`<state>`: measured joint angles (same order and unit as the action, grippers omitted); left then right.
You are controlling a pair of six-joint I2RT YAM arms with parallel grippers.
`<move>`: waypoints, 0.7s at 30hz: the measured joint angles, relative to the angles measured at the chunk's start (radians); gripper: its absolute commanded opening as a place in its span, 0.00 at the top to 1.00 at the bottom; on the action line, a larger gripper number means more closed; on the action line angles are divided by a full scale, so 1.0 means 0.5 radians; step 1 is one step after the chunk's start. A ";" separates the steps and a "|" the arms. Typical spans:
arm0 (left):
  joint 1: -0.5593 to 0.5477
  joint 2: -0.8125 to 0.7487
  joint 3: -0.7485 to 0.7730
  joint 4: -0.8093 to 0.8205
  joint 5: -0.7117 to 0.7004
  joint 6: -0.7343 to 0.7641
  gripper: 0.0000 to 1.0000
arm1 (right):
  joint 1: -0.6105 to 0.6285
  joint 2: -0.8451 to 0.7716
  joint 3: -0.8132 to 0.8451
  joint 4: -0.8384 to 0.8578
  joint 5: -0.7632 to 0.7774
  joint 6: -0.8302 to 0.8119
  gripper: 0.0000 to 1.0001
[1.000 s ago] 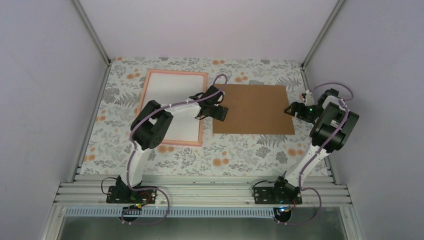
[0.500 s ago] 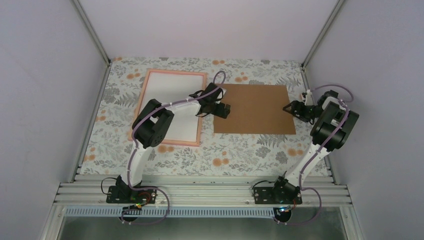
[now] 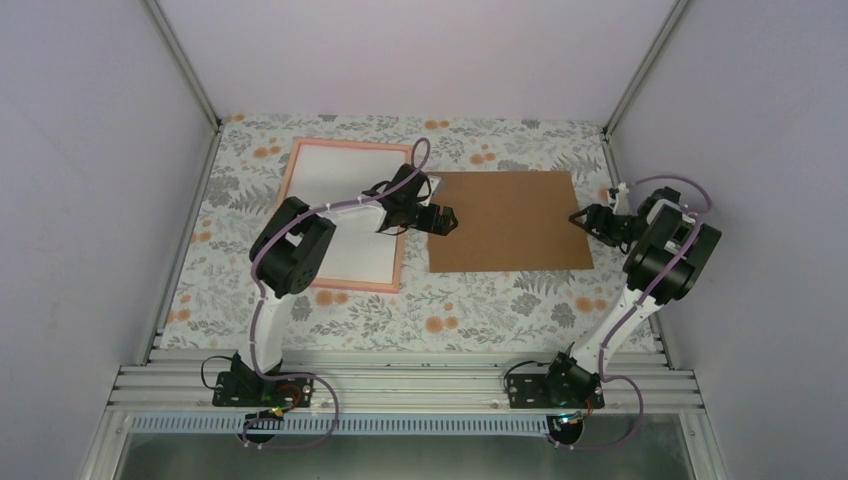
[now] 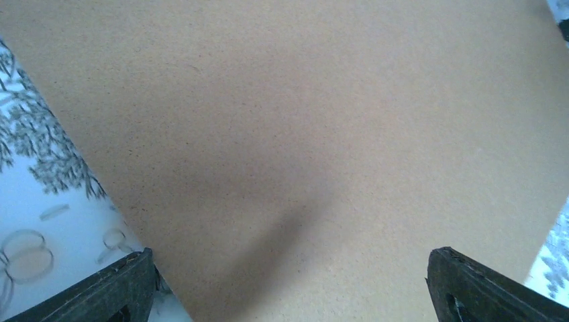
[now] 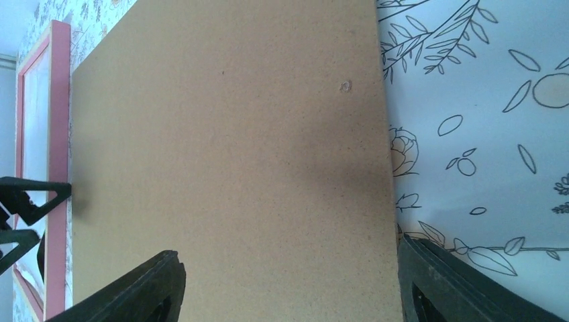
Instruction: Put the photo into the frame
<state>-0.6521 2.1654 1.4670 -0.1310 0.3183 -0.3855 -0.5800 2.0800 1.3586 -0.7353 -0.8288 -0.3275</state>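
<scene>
The pink frame (image 3: 291, 197) lies flat at the left on the flowered cloth, its middle showing white (image 3: 340, 190). Its pink edge (image 5: 60, 100) also shows in the right wrist view. I cannot make out the photo's printed side anywhere. My left gripper (image 3: 441, 220) hovers open over the left edge of a brown backing board (image 3: 510, 220). In the left wrist view only the board (image 4: 302, 121) lies between the spread jaws of the left gripper (image 4: 295, 295). My right gripper (image 3: 579, 217) is open at the board's right edge. One of its fingers (image 5: 158, 285) is over the board (image 5: 228, 154); the other stands just past the edge.
The flowered cloth (image 3: 470, 300) covers the table between grey walls and metal corner posts (image 3: 185, 65). The arms' bases sit on a rail (image 3: 400, 385) at the near edge. In the right wrist view the left gripper's fingertips (image 5: 30, 201) show at the board's far edge.
The left arm's elbow swung left while its gripper stayed by the board's left edge. The right gripper stayed about where it was at the board's right edge and its jaws narrowed a little.
</scene>
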 measured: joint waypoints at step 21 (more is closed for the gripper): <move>0.233 -0.448 -0.431 0.092 0.186 -0.010 0.01 | 0.163 -0.104 -0.281 0.167 -0.209 -0.015 0.25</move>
<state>-0.5354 1.9415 1.2514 -0.0849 0.4114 -0.3904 -0.4984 2.0281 1.2182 -0.6518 -0.9333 -0.3351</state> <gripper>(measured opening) 0.991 0.755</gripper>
